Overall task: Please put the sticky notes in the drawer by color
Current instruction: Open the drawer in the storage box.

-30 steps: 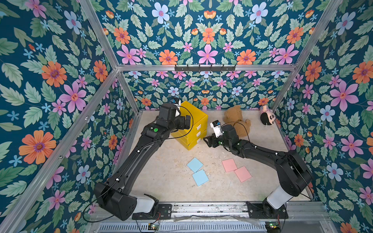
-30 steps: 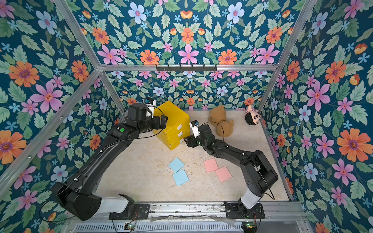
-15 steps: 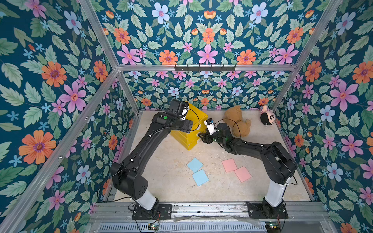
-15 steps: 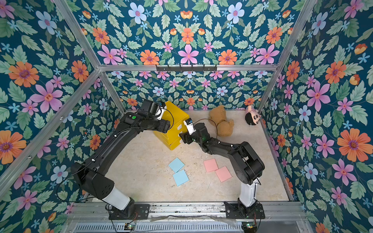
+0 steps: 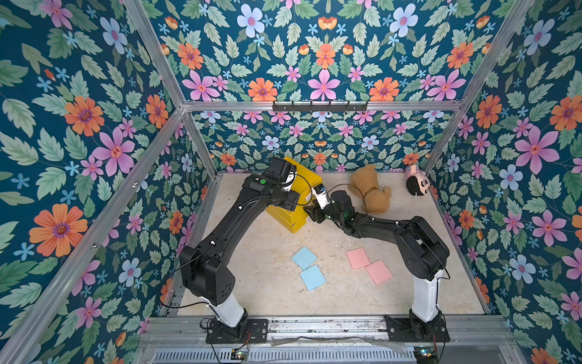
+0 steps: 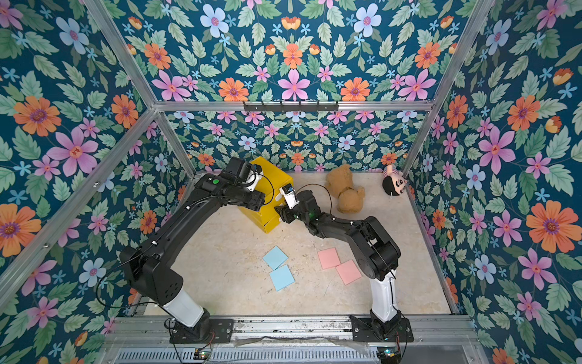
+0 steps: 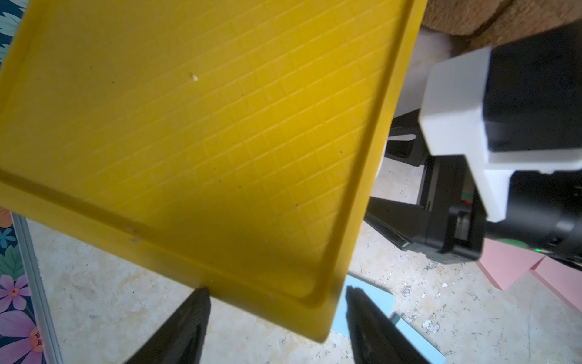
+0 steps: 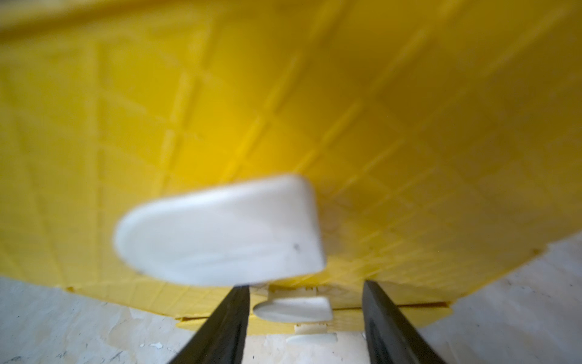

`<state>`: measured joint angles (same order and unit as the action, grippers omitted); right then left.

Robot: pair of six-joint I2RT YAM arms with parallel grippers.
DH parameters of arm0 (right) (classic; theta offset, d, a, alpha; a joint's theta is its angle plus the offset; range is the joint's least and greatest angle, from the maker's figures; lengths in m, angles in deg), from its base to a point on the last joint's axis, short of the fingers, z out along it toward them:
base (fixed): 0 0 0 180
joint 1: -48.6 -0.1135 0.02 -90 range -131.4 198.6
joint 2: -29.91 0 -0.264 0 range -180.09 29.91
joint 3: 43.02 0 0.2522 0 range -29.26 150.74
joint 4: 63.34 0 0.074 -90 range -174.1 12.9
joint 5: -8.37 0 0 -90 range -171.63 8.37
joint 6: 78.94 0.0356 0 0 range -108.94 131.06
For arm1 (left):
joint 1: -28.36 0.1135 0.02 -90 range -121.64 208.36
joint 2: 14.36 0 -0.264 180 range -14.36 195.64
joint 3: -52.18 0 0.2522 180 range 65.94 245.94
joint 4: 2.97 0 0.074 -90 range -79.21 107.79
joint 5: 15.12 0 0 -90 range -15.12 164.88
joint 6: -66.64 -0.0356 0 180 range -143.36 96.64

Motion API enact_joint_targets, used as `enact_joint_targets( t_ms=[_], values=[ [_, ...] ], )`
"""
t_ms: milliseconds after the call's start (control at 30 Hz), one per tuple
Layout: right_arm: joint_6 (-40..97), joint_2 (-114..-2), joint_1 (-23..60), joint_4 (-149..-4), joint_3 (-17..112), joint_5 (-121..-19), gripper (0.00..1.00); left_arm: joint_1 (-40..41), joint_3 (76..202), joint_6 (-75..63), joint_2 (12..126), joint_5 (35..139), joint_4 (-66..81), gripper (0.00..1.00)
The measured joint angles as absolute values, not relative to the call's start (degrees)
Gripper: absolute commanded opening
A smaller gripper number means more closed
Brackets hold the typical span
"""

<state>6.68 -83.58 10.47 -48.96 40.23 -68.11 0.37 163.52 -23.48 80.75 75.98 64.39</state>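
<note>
Four notes, both top views: two blue notes (image 5: 304, 257) (image 6: 275, 257) are laid flat on the table (image 5: 271, 299), touching at a corner. Two pink notes (image 5: 358, 258) (image 6: 329, 257) are laid the same way near them, on the right arm's side. All four are well apart from both grippers.
Drawer, both top views: the drawer (image 5: 293, 220) (image 6: 269, 176) is stood near the back wall, turned at an angle, with its front toward the right arm.
Left gripper, both top views: the left gripper (image 5: 288, 201) is held over the drawer's top edge (its opening cannot be told from here).
Right gripper, both top views: the right gripper (image 5: 311, 211) is set at the drawer's front.
Bystanders, both top views: a teddy bear (image 5: 370, 192) and a doll head (image 5: 417, 184) are laid by the back wall.
Left wrist view: most of the picture is filled by the drawer's gridded top (image 7: 204, 141). The left gripper (image 7: 278, 294) is seen with jaws apart. One of the fingers (image 7: 189, 327) is at the top's edge and the other is just past the corner, so the corner is straddled. No firm hold is shown.
Right wrist view: three white tabs are stacked on the yellow front: the top handle (image 8: 220, 230) (large and blurred), the middle handle (image 8: 293, 310) and the bottom handle (image 8: 311, 338). The right gripper (image 8: 305, 296) is seen partly spread. The middle handle is framed between its fingers (image 8: 220, 327), with a gap left on one side, and nothing is clamped.
</note>
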Motion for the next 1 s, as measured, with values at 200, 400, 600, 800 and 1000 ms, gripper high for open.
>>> enact_joint_targets(
  t_ms=[200, 400, 600, 800, 1000],
  values=[
    [6.3, -84.2, 10.5, -50.0, 41.1, -67.8, 0.57, 0.4, 163.5, -23.5, 80.9, 75.8, 64.4, 0.73],
    [5.8, -84.4, 10.4, -50.4, 41.1, -67.1, 0.52, 0.4, 163.5, -23.5, 80.9, 75.8, 64.5, 0.74],
    [5.6, -84.3, 10.4, -50.1, 40.4, -67.0, 0.47, 0.5, 163.5, -23.5, 80.9, 75.8, 64.8, 0.74],
    [5.6, -83.9, 10.4, -49.6, 39.4, -67.2, 0.45, 0.5, 163.5, -23.5, 80.9, 75.8, 64.9, 0.74],
    [5.5, -82.9, 10.5, -48.7, 37.7, -67.8, 0.45, 0.6, 163.4, -23.5, 80.9, 75.8, 65.0, 0.75]
  ],
)
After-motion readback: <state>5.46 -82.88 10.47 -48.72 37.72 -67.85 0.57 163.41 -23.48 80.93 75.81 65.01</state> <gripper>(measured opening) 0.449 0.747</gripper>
